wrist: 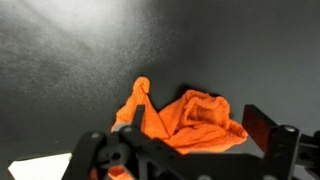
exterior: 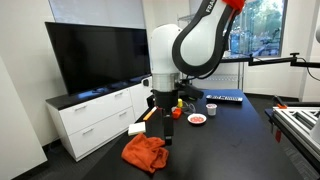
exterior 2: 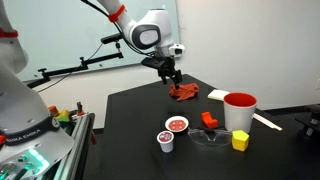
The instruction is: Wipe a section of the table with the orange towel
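Note:
The orange towel (exterior: 145, 152) lies crumpled on the black table (exterior: 230, 135) near its edge. It also shows in an exterior view (exterior 2: 185, 93) and in the wrist view (wrist: 190, 115). My gripper (exterior: 163, 126) hangs just above the towel, slightly to one side of it, and it also shows in an exterior view (exterior 2: 172, 78). In the wrist view the gripper (wrist: 197, 128) is open, its two fingers spread wide on either side of the towel's bulk. It holds nothing.
A white cup with a red inside (exterior 2: 240, 108), a yellow block (exterior 2: 240, 141), a red block (exterior 2: 209, 120), a small bowl (exterior 2: 177, 125) and a small cup (exterior 2: 166, 141) stand on the table away from the towel. A white cabinet (exterior: 95, 118) with a TV (exterior: 95, 55) is beside the table.

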Controlling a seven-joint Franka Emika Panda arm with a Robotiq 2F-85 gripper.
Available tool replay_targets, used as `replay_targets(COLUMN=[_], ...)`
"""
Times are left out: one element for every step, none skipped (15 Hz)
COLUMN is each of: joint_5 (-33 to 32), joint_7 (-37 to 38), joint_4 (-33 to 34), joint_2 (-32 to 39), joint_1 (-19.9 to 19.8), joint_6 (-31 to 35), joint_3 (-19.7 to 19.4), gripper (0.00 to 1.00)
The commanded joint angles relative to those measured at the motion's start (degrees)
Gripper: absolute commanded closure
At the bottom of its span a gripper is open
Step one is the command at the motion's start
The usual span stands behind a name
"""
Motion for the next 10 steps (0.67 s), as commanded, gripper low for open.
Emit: replay_targets(joint_5=[1.50, 0.90, 0.83, 0.63, 0.45, 0.59, 0.24, 0.16, -0.24, -0.71], joint_7=[-3.45, -3.06, -3.17, -3.26, -3.11, -3.35, -3.06, -3.20, -3.04, -2.81], joint_4=[6.11, 7.67, 9.23, 10.53, 11.97, 13.06, 14.15, 14.99, 15.78, 16.46], joint_2=[5.19, 6.71, 7.99, 9.12, 10.10, 10.96, 11.91, 12.58, 13.29, 13.99], joint_1=[-3.50, -3.91, -4.49, -4.98, -5.34, -5.89, -5.89, -6.20, -6.15, -5.97], joint_6=[2.65, 3.43, 3.84, 4.48, 4.24, 4.37, 4.35, 4.13, 3.74, 3.45], joint_3=[3.71, 4.24, 4.98, 5.63, 6.20, 6.98, 7.17, 7.66, 7.65, 7.48], gripper=[0.00, 0.00, 0.00, 0.00, 0.00, 0.00, 0.00, 0.00, 0.00, 0.00])
